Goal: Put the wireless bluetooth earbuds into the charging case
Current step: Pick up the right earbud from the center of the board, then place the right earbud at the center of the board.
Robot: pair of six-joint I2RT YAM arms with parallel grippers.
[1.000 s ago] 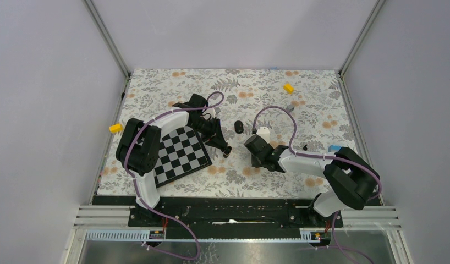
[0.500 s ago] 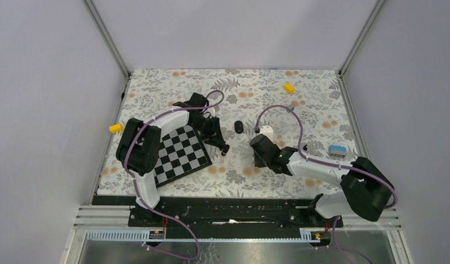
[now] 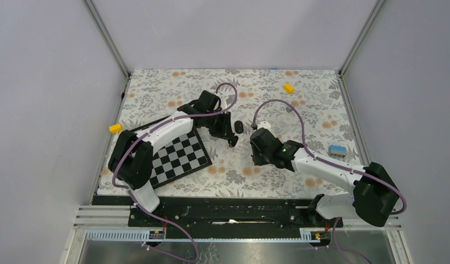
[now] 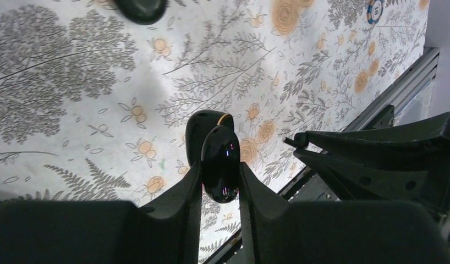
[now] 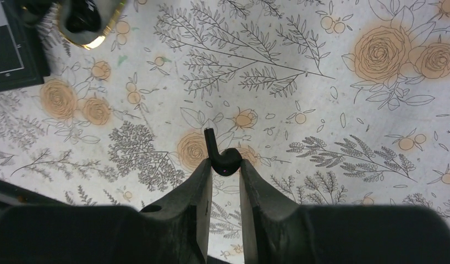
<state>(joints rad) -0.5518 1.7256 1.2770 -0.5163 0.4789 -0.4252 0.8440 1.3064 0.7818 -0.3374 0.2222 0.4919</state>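
Observation:
The charging case (image 4: 220, 165) is a glossy black pebble with its lid ajar and an orange edge showing. My left gripper (image 4: 220, 171) is shut on it and holds it above the floral cloth. In the top view that gripper (image 3: 232, 141) sits mid-table, just left of my right gripper (image 3: 258, 154). The right gripper (image 5: 223, 168) is shut on one of the wireless bluetooth earbuds (image 5: 224, 159), a tiny black bud whose stem (image 5: 210, 140) sticks up past the fingertips. No other earbud shows.
A black oval object (image 3: 239, 127) lies just behind the left gripper. A chessboard (image 3: 179, 157) lies at the left. Yellow blocks sit at the far right (image 3: 289, 88) and the left edge (image 3: 115, 128). A blue-and-white piece (image 3: 336, 149) lies at the right, a poker chip (image 4: 375, 8) farther off.
My left arm has swung right and away from the chessboard, carrying the case toward the black oval object. The right arm's elbow has moved right, uncovering the blue-and-white piece; its gripper stayed mid-table.

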